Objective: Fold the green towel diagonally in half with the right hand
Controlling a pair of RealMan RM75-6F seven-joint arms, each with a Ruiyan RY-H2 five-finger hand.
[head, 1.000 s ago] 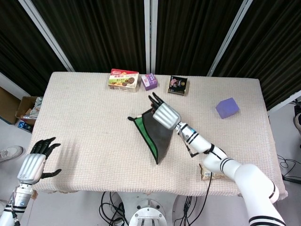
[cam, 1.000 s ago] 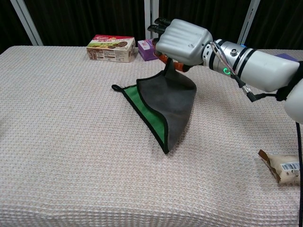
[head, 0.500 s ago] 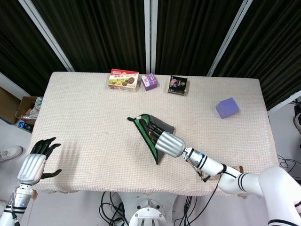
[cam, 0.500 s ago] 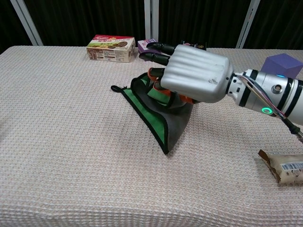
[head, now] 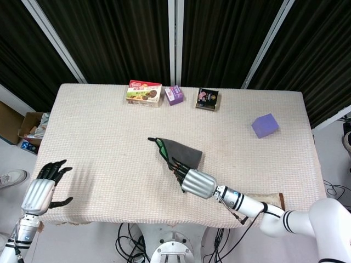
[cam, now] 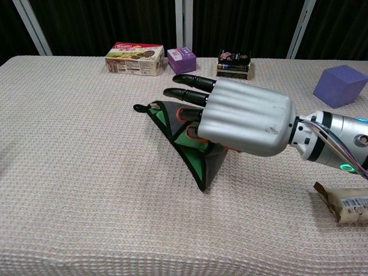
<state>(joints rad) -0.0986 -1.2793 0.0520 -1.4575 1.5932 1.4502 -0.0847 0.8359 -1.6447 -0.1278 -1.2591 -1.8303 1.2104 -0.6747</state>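
Right robot hand with fingers extended over folded green towel, not clearly pinching it, left robot hand spread at desk edge, eight o'clock

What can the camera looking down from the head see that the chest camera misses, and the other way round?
Only the head view shows the left hand, fingers spread, at the table's near left corner, plus the floor, a cardboard box and cables beneath.

Only the chest view shows, close up, the right hand's fingers stretched over the towel, and the wrapped snack's barcode label.

Both show the right hand over the green towel, the biscuit box, the small purple box, the dark box and the purple cube.
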